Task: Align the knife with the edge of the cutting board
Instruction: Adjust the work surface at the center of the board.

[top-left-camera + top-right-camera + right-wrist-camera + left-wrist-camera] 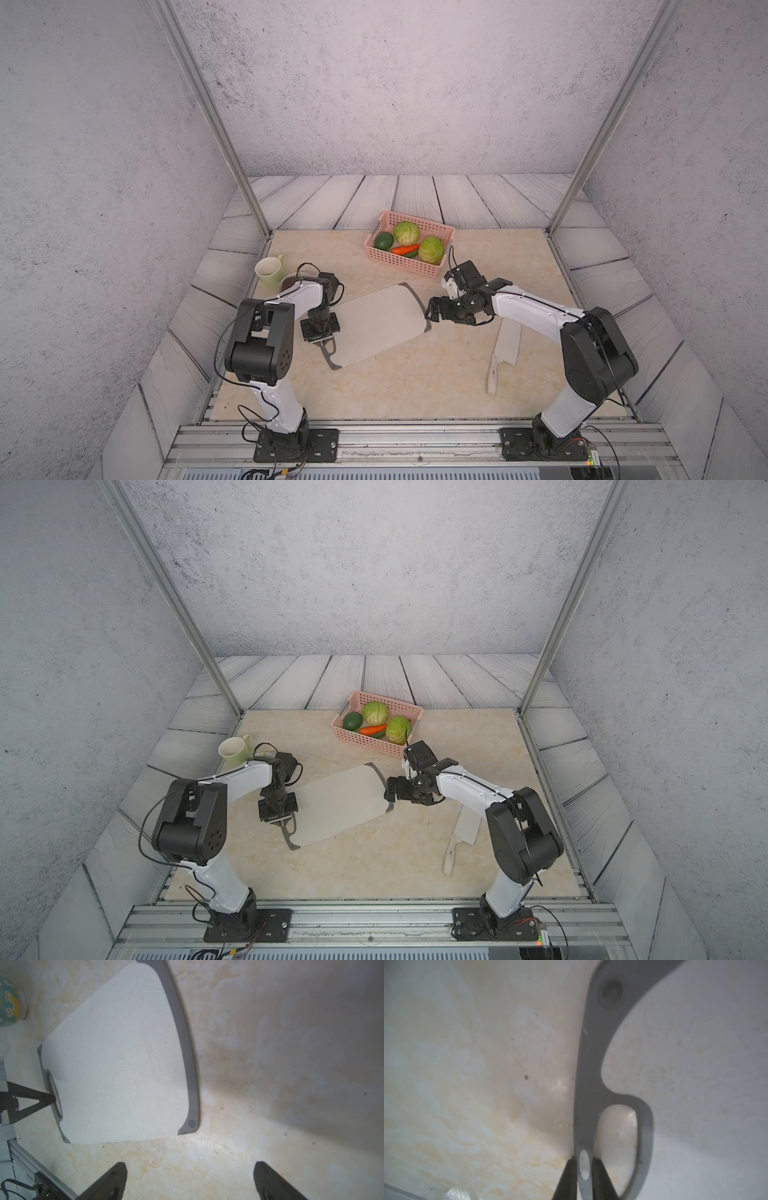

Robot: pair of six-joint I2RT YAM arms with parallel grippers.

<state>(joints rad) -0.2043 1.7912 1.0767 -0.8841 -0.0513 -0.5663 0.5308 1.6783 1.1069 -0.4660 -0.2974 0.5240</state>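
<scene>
On the marbled beige desk (395,386), the cutting board (380,322) lies flat and skewed. Its cutout end is toward the left arm (299,295) and its plain end toward the right arm (536,311). The left hand (327,345) points down at the cutout end. The left wrist view shows its fingers (569,1176) clenched on the dark grey rim strip between the board's outer edge and the oval opening.

The right hand (430,312) sits at the opposite end, close to the rim; the top views do not show whether it touches. In the right wrist view its fingers (116,1180) stand far apart with only bare desk between them and the board's corner just ahead. It is released and grasps nothing.

The knife (505,351) rests flat on the desk, well apart from the board and partly under the right arm. Its cream handle points toward the arm bases and its broad blade toward the far wall, at an angle to the board's edges.

Farther back stands a pink basket (399,262) holding two cabbages (407,232), an avocado (383,241) and a carrot (405,249). A pale green mug (269,272) stands behind the left arm.
</scene>
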